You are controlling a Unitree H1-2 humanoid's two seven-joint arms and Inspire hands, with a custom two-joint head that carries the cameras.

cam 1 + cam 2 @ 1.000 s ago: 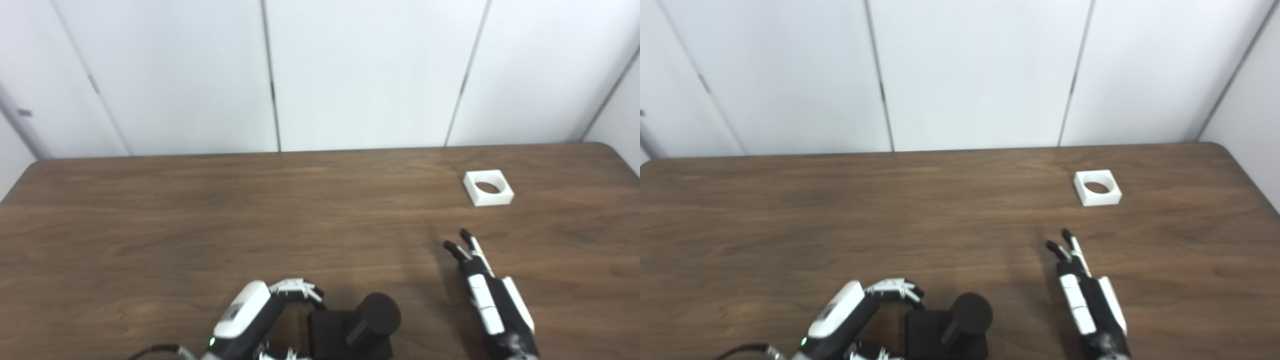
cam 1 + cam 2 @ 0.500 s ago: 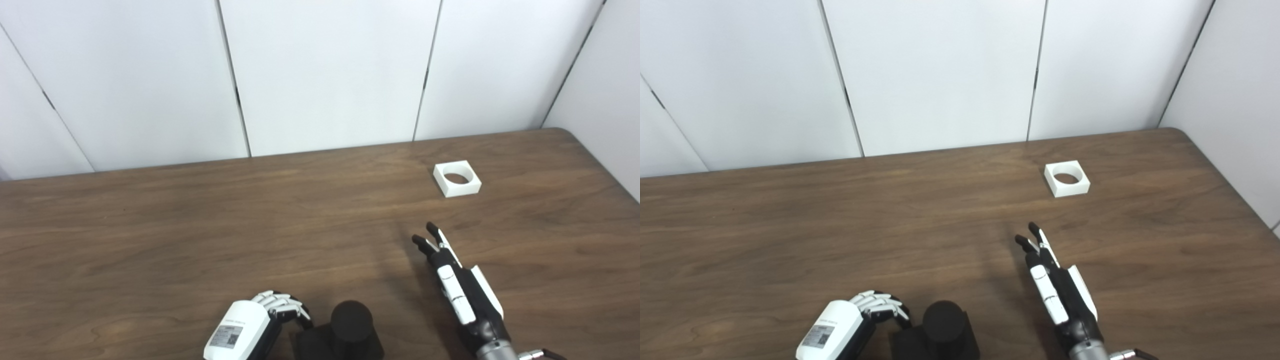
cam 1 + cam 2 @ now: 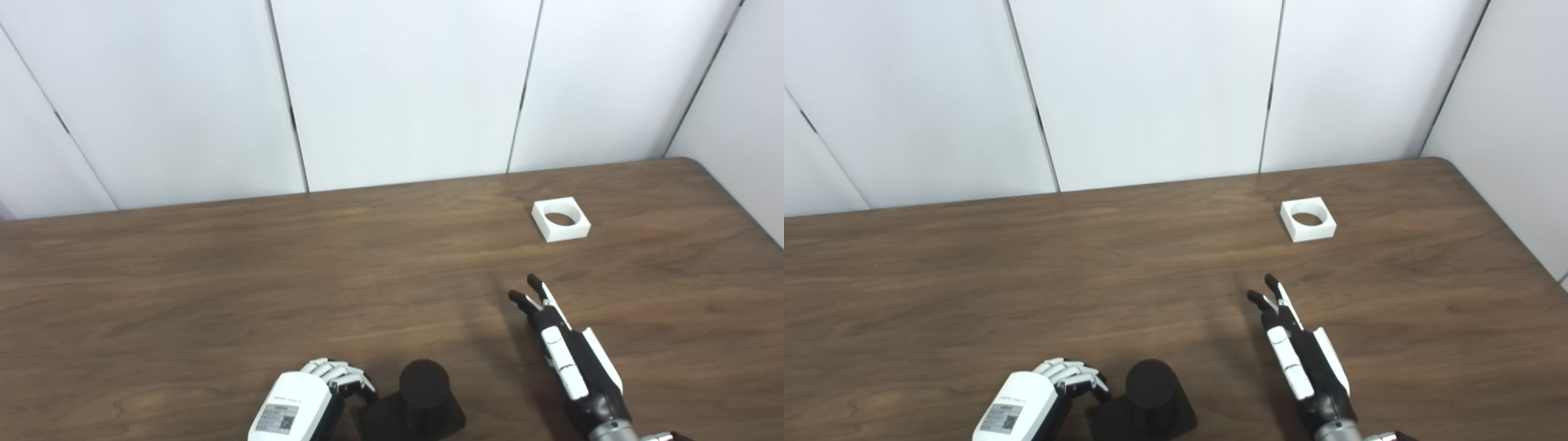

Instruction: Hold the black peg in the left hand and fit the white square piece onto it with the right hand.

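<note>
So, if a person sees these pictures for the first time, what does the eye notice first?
Probably the white square piece, alone and bright on the dark wooden table, far right. Next comes the black peg on its dark base at the near edge, with the left robot hand curled against the base's left side. The right robot hand is open, its fingers stretched toward the white piece without touching it.

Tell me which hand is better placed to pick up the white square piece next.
The right hand. It is open, its fingers pointing toward the white square piece on the same side of the table. The left hand is curled beside the black peg.
</note>
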